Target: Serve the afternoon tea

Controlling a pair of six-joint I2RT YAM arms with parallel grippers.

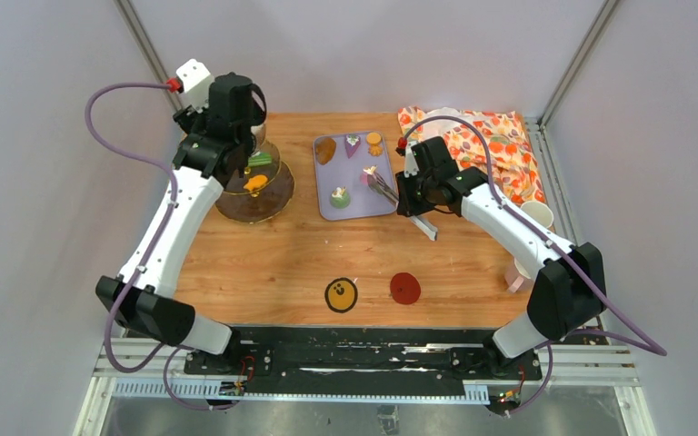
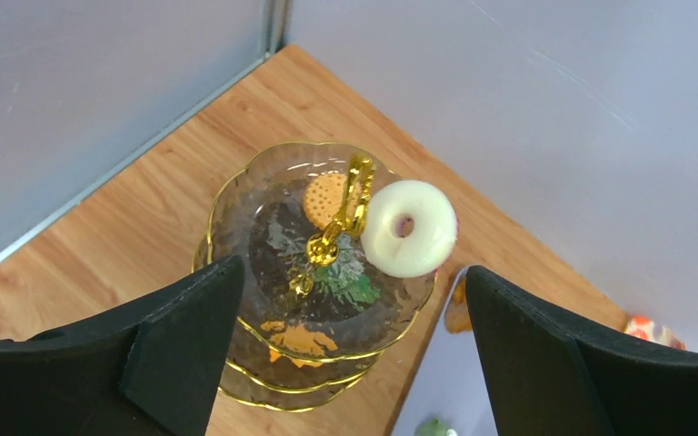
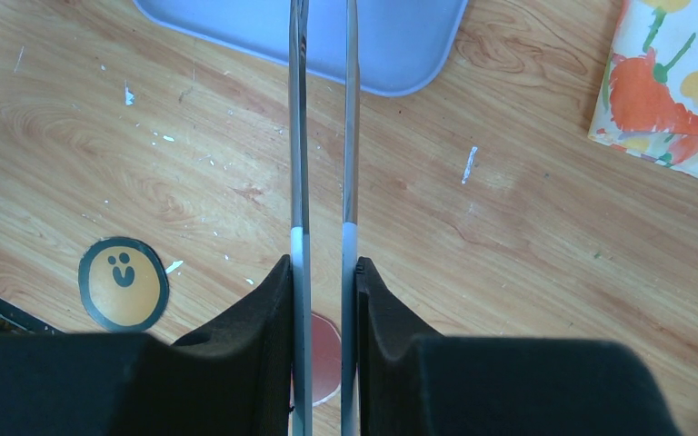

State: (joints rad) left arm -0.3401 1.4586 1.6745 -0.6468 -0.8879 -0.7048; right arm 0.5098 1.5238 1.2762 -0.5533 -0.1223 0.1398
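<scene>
The three-tier glass stand (image 2: 236, 186) with its gold handle (image 2: 353, 204) stands at the back left (image 1: 277, 195). On its top tier lie a white donut (image 2: 409, 227) and an orange biscuit (image 2: 321, 198). Green (image 1: 259, 160) and orange (image 1: 255, 184) pastries lie on the tiers below. My left gripper (image 2: 353, 272) hangs open above the stand, holding nothing. My right gripper (image 3: 324, 268) is shut on the metal tongs (image 3: 298, 136), which reach over the lilac tray (image 1: 327, 182) towards a small pastry (image 1: 369, 173). Two mugs (image 1: 536, 215) (image 1: 518, 272) stand at the right edge.
The tray also holds a brown pastry (image 1: 325, 150), a purple slice (image 1: 353, 143), orange biscuits (image 1: 374, 141) and a green-and-white cake (image 1: 340, 196). A flowered cloth (image 1: 491, 145) lies at the back right. Yellow (image 1: 341, 294) and red (image 1: 404, 288) round stickers mark the near table.
</scene>
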